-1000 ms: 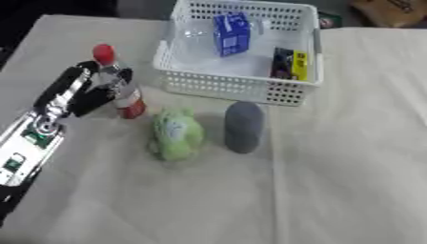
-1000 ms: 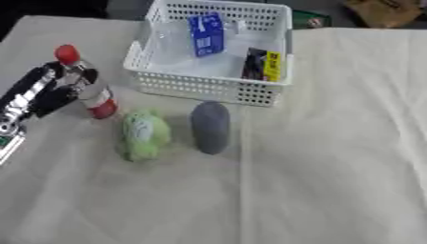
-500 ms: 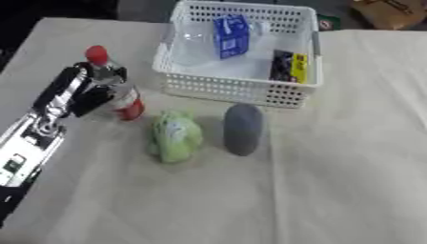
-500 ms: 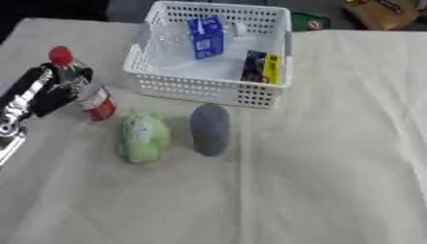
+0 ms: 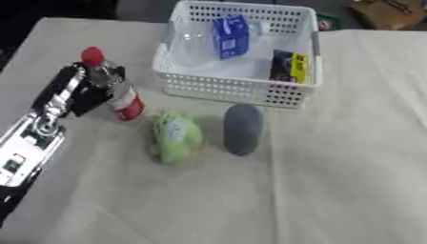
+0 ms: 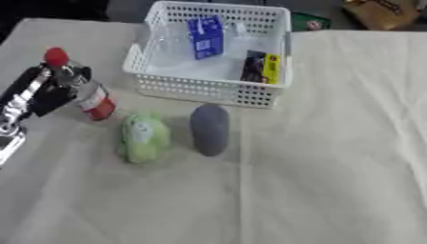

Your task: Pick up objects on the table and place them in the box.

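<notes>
Left hand (image 5: 83, 90) comes in from the lower left of the frame along a black-and-silver arm (image 5: 33, 138), fingers curled round the bottle (image 5: 113, 88) at mid-left. Bottle: clear, red cap, red label band low on the body, roughly upright, top leaning slightly toward the upper left. Can't tell if its base is on the table (image 5: 350, 167) or just off it.

Right hand doesn't show in either view.

White mesh basket (image 5: 242, 90) sits at top centre, just right of the bottle and apart from it. Inside: blue carton (image 5: 230, 37) standing near the back, yellow-and-black packet (image 5: 289, 66) against the right wall, and something clear (image 5: 190, 45) on the left side, shape hard to make out.

In front of the basket, centre of frame: a green lumpy soft thing (image 5: 175, 137) lying on the table, just below and right of the bottle. Beside it on the right, a small gap between them, a grey cylinder standing upright on its end, near the basket's front wall.

Table is covered in pale cloth.
</notes>
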